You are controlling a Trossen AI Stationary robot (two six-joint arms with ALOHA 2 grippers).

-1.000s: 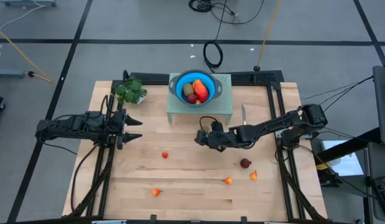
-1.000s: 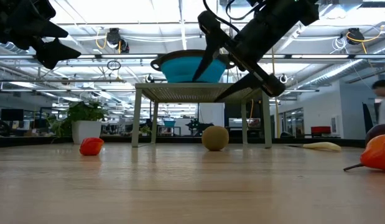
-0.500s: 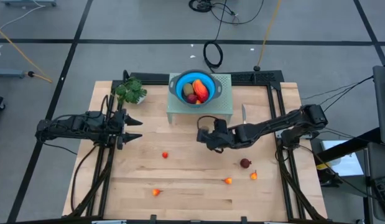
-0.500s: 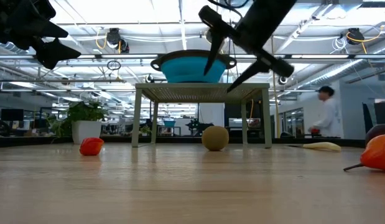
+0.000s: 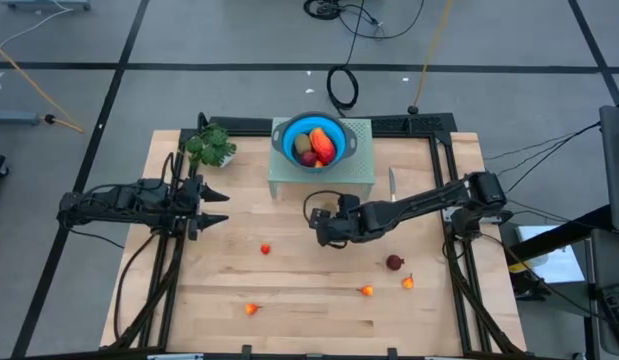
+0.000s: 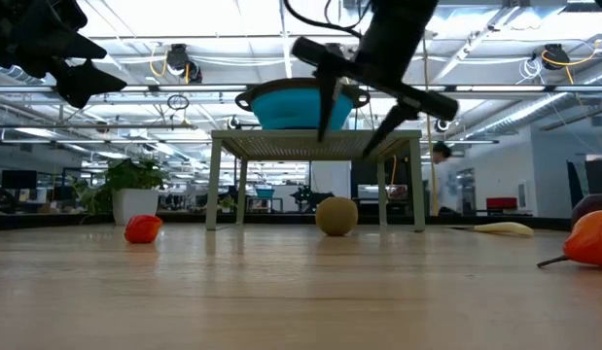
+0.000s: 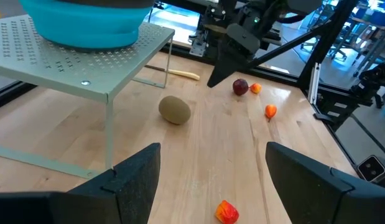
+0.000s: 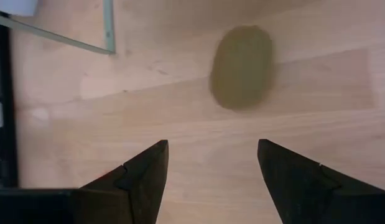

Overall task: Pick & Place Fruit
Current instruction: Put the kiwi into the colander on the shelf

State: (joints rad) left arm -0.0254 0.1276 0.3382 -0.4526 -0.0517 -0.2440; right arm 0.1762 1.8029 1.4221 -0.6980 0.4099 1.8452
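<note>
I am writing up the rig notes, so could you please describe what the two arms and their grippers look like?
Both arms are dark, near-black jointed links with black cables looping along them. The left gripper and right gripper each end in two flat, matte black fingers that taper to blunt angular tips. No coloured markings are visible.

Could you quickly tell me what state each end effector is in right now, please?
Left end effector: open, empty, waiting at the table's left side.
Right end effector: open, empty, above the kiwi.

One camera looks straight down on the table; another sits level at its near edge. Both wrist cameras share the kiwi.
</note>
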